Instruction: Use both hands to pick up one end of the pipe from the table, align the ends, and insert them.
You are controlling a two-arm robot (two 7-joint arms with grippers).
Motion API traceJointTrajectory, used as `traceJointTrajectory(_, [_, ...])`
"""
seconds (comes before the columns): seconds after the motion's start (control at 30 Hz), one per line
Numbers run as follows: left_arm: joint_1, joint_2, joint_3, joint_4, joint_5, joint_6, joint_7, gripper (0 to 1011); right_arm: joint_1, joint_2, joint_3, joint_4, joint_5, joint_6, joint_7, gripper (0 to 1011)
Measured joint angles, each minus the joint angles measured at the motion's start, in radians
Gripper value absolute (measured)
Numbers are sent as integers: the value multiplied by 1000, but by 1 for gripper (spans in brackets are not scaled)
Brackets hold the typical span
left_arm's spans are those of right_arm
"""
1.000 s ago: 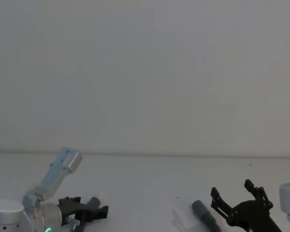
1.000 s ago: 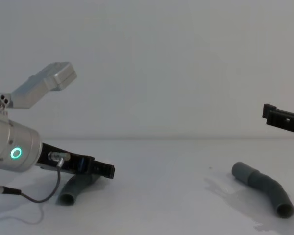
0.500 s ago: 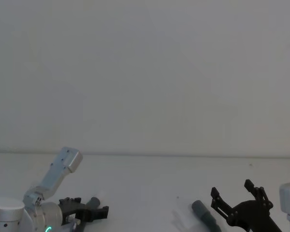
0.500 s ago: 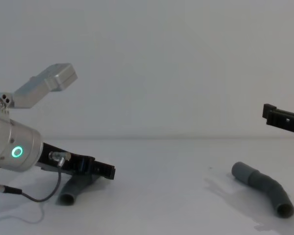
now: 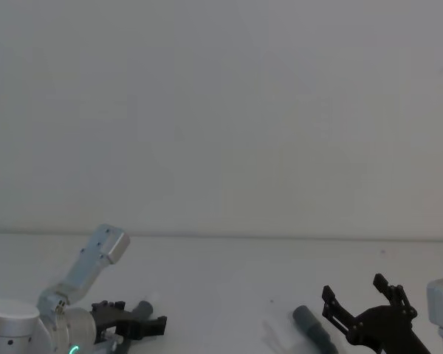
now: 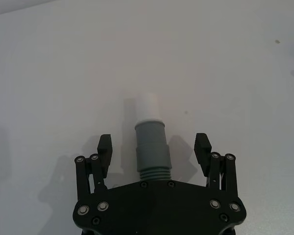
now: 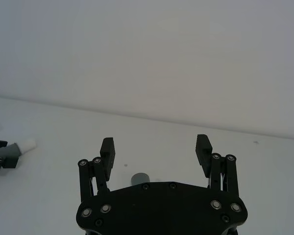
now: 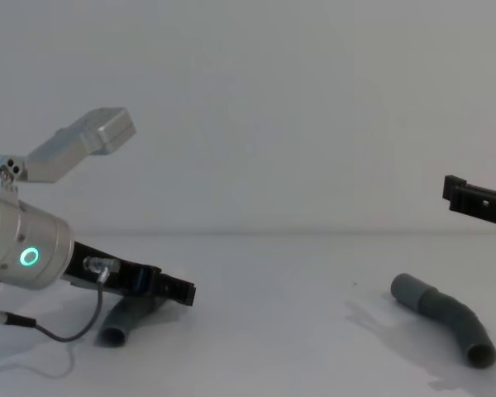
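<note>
One pipe piece (image 6: 151,152) with a narrow white spigot end (image 6: 148,106) lies on the white table (image 8: 273,339). My left gripper (image 6: 154,147) is open and straddles it, a finger on each side with a gap to the ribbed hose. From the chest this gripper (image 8: 175,289) sits low over that piece (image 8: 122,321). The other pipe piece (image 8: 448,318), bent with a wide grey socket end (image 8: 403,288), rests on the table at the right. My right gripper (image 7: 155,146) hovers open above and behind its socket end (image 7: 139,178), and it also appears in the head view (image 5: 354,289).
A pale wall (image 5: 221,110) rises behind the table's far edge. Bare table surface (image 5: 229,295) lies between the two pipe pieces. A thin cable (image 8: 58,335) loops down from my left wrist near the left piece.
My left gripper has stayed in place over the spigot piece. The right gripper and both pipe pieces have stayed put.
</note>
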Motion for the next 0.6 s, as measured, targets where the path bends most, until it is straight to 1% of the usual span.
traceJointTrajectory(0.07, [-1,1,2,1,3,0,-2,994,0,0,0,0,0,0,0,1004])
traceJointTrajectory(0.1, [-1,1,2,1,3,-1,-3,979,0,0,0,0,0,0,0,1003])
traceJointTrajectory(0.13, [-2,1,2,1,4,-1,-3,943,0,0,0,0,0,0,0,1003])
traceJointTrajectory(0.23, [-3,2,5,2,7,-1,-5,906,0,0,0,0,0,0,0,1003])
traceJointTrajectory(0.37, [-4,3,6,3,9,-2,-7,759,0,0,0,0,0,0,0,1004])
traceJointTrajectory(0.57, [-5,4,7,3,11,-2,-9,603,0,0,0,0,0,0,0,1004])
traceJointTrajectory(0.6, [-5,4,8,4,11,-2,-9,531,0,0,0,0,0,0,0,1004])
